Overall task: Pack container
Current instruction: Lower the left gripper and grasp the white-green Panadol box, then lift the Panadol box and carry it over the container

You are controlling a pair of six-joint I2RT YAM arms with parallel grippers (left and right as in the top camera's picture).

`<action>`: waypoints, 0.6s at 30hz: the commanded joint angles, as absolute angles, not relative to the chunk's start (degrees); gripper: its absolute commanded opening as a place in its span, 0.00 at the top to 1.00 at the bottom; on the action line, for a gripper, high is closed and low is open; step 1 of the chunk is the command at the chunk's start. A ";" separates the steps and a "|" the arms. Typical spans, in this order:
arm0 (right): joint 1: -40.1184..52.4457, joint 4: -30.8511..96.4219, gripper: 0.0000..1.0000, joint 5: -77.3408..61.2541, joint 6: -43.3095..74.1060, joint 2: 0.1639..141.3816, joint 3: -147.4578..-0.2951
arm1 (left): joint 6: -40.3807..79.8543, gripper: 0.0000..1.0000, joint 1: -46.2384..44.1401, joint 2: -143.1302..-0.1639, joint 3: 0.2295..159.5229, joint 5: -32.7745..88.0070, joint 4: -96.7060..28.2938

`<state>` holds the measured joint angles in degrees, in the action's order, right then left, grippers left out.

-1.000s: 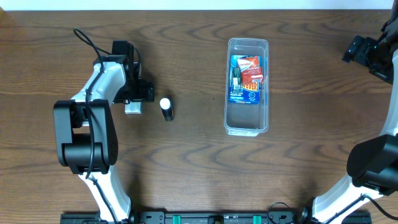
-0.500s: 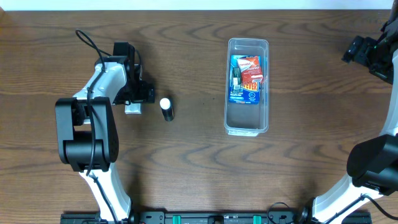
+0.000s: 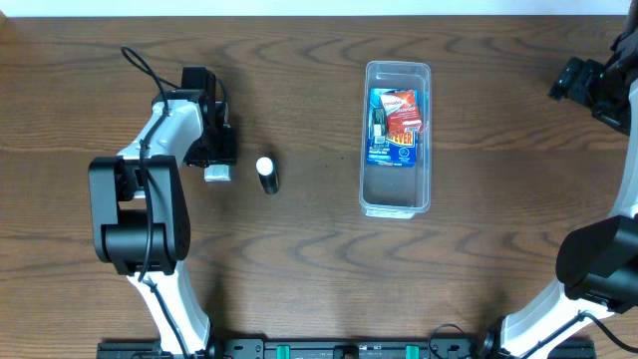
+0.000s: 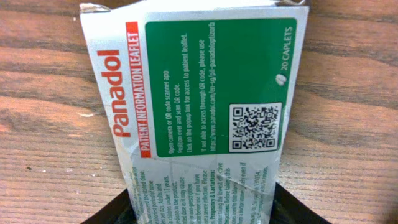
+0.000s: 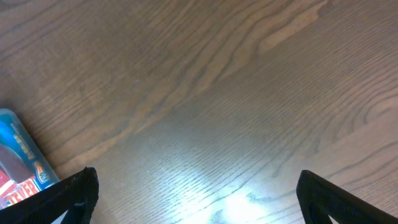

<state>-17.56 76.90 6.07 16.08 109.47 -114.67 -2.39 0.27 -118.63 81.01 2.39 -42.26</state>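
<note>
Container: mid-table, long axis running away from robot, well right of left gripper. Clamped on Panadol box. Right gripper: spread wide, empty.

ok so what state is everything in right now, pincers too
container: upright, no lid on, partly filled, end nearer the robot bare
blue pack: lying inside the container
red pack: inside the container, partly over the blue pack
Panadol box: outside the container, gripped at one end
left pincer: shut on the Panadol box
right pincer: open, empty
black tube: loose on the table, untouched
</note>
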 commanded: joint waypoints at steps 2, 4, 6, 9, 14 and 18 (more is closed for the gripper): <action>-17.67 76.95 0.01 6.44 15.79 109.56 -114.58 | -2.55 0.49 0.60 -119.48 80.68 -0.27 -42.30; -17.67 76.95 0.01 6.44 15.79 109.56 -114.58 | -2.55 0.49 0.60 -119.48 80.68 -0.75 -42.30; -17.67 76.97 0.01 6.44 15.79 109.56 -114.58 | -2.50 0.49 0.58 -119.35 80.71 -0.71 -42.30; -17.67 76.97 0.01 6.44 15.79 109.56 -114.58 | -2.11 0.49 0.58 -118.83 80.97 -0.69 -42.46; -17.67 76.97 0.01 6.44 15.79 109.56 -114.58 | -2.09 0.49 0.56 -116.18 83.37 -0.69 -44.66; -17.67 76.97 0.01 6.44 15.79 109.56 -114.58 | -0.36 0.49 0.49 -111.66 85.36 -0.60 -46.24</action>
<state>-17.56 76.90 6.07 16.08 109.47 -114.69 -1.96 0.27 -117.10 81.93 0.45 -45.67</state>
